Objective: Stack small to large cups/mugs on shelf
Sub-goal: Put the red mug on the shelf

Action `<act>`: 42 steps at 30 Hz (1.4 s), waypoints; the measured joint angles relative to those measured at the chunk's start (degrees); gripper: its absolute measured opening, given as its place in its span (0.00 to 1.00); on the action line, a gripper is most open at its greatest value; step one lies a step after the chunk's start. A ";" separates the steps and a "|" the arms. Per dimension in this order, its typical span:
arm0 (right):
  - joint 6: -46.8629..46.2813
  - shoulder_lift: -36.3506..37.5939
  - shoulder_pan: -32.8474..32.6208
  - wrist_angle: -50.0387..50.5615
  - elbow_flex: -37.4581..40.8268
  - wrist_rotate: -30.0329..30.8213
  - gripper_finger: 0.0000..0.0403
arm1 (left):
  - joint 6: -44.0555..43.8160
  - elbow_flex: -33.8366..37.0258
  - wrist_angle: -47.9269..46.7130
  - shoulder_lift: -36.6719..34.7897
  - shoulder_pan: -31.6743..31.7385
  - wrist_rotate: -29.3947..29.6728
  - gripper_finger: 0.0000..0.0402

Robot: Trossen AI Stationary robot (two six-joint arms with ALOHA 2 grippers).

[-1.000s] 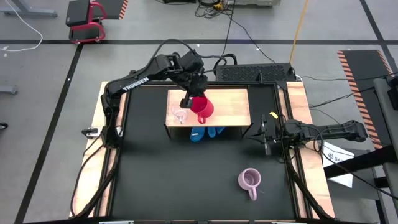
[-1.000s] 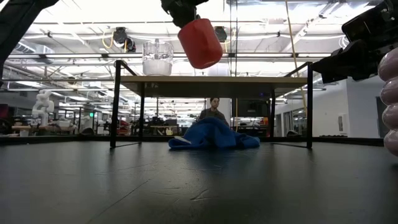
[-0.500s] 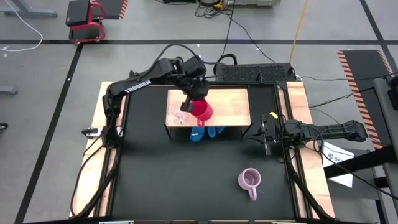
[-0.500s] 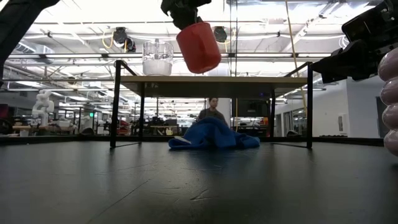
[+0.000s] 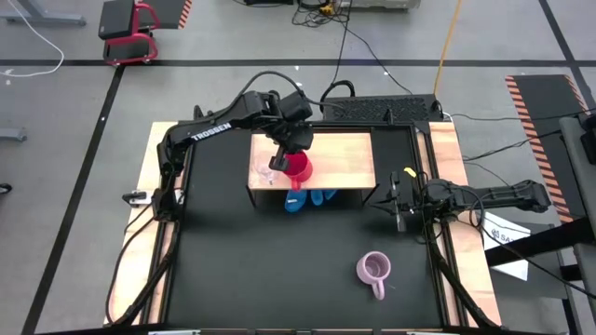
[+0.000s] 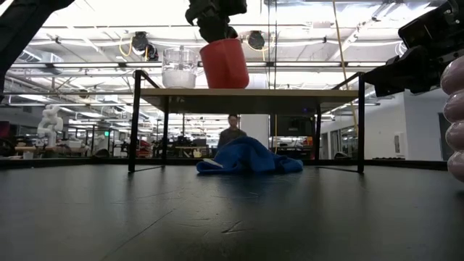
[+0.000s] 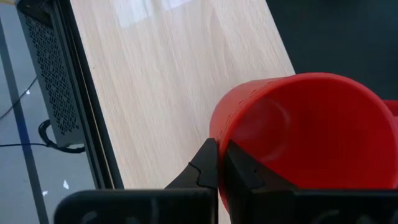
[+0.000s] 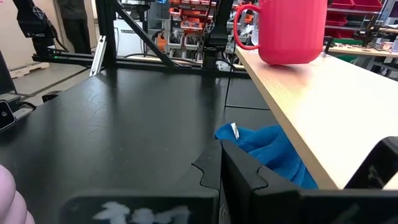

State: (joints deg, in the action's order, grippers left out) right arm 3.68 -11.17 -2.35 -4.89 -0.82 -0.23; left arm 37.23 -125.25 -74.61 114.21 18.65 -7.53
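My left gripper (image 5: 291, 152) is over the shelf (image 5: 345, 154) and is shut on the red mug (image 5: 297, 168). The mug stands upright at the wooden top board (image 6: 290, 92). The clear glass cup (image 5: 268, 173) rests by its base on the board just to the left of the red mug, and it also shows in the low view (image 6: 181, 69). The lilac mug (image 5: 373, 270) stands on the black tabletop at the near right. My right gripper (image 5: 398, 199) is shut and empty, to the right of the shelf. My left gripper holds the red mug by its rim (image 7: 217, 134), with one finger (image 7: 239, 177) inside the mug and the other (image 7: 204, 169) outside. The fingers come from above, pointing down. The mug is upright with its base (image 6: 225, 85) at the board; I cannot tell whether it rests there.
A blue cloth (image 5: 307, 198) lies on the tabletop under the shelf's near edge, and it also shows in the right wrist view (image 8: 273, 149). The shelf's black legs (image 6: 135, 119) stand at its corners. A person (image 6: 232, 132) stands in the room behind the table.
My left gripper has come down toward the shelf board and a little toward the glass cup, turning at the wrist. The red mug was tilted and clear of the board. It is now upright and lower, with its base at the board beside the glass.
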 joint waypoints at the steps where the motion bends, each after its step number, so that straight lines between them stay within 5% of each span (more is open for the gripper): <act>1: 0.00 -0.02 0.00 -0.11 0.00 0.00 0.00 | 0.00 0.00 -0.02 0.02 0.00 0.02 0.01; 25: 0.00 -0.77 0.00 -0.65 0.00 0.00 0.00 | 2.50 -0.22 2.34 2.59 1.35 -1.52 0.01; 42: 0.22 -1.67 0.00 -0.93 0.00 0.00 0.00 | 3.53 -2.84 -0.53 2.89 -0.08 4.76 0.01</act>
State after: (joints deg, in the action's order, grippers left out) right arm 3.90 -12.84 -2.35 -5.82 -0.82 -0.23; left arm 40.76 -128.09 -75.14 117.10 18.58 -2.77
